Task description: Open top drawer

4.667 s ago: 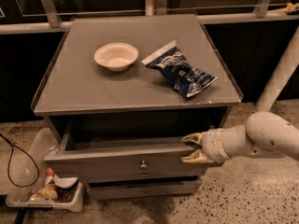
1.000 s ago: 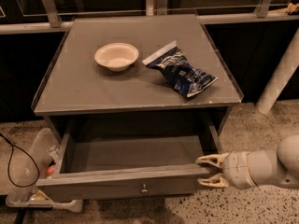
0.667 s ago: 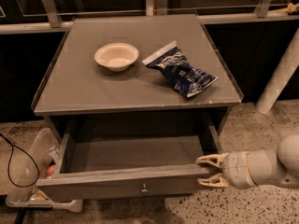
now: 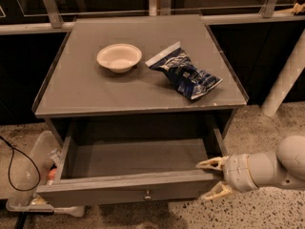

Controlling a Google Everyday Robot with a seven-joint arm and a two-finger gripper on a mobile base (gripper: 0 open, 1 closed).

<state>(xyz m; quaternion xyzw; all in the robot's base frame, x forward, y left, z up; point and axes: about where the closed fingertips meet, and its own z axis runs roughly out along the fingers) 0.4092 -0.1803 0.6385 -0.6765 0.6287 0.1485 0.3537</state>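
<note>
Gripper (image 4: 200,181) at right corner of top drawer (image 4: 109,188) — grey, open.

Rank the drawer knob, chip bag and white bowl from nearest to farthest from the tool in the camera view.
The tool is at the right end of the open top drawer.
1. Drawer knob, just left of it, at the centre of the drawer front.
2. Chip bag, on the tabletop, right side.
3. White bowl, on the tabletop, farther left.

The pincer (image 4: 200,181) at the top drawer's (image 4: 114,189) right front corner covers it; its arm (image 4: 279,167) is cropped.
</note>
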